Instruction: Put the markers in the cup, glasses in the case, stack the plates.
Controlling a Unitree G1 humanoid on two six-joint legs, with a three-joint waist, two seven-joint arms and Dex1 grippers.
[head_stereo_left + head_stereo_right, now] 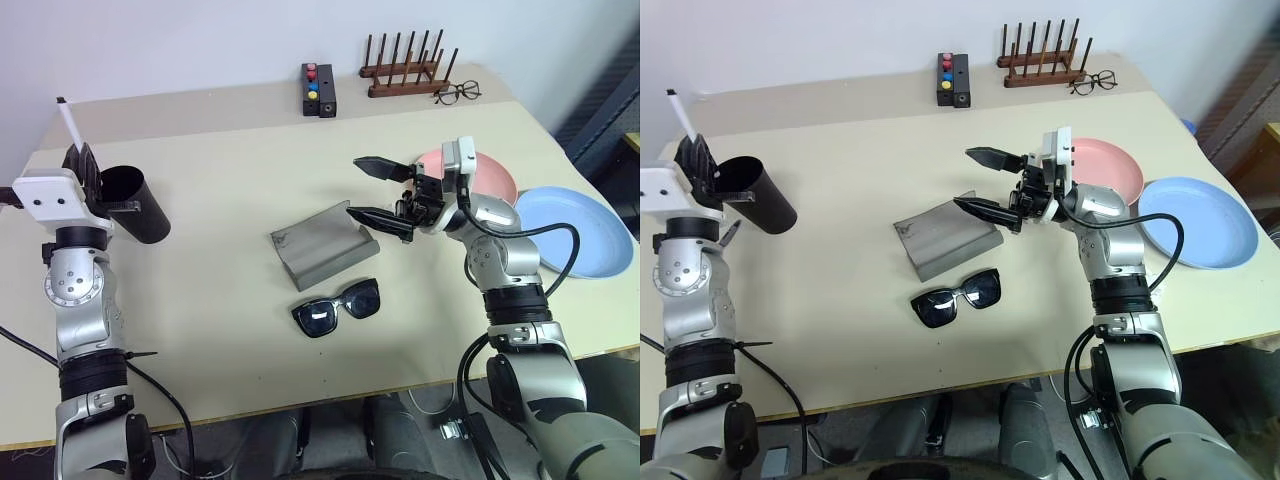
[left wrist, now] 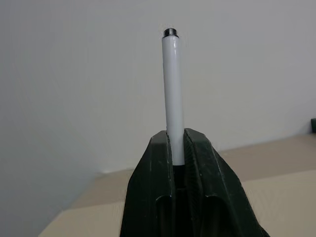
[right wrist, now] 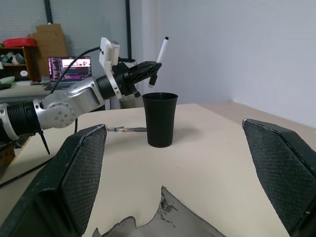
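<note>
Counted on the table (image 1: 230, 330):

- Two markers: white marker (image 3: 161, 48) above the cup; second marker (image 3: 127, 129) lying at the cup's 9 o'clock in the right wrist view.
- One black cup (image 1: 132, 203).
- One grey case (image 1: 325, 243), lid open.
- One pair of sunglasses (image 1: 338, 307).
- Two plates: pink plate (image 1: 1115, 168), blue plate (image 1: 588, 229).
- One pair of wire spectacles (image 1: 457, 94).
- One wooden rack (image 1: 408, 73).
- One button box (image 1: 318, 89).

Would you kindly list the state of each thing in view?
Left gripper: shut on white marker, above the cup.
Right gripper: open, empty.
Cup: upright.
Case: lid open, empty.
Sunglasses: on table, outside case.
Pink plate, blue plate: unstacked.
</note>
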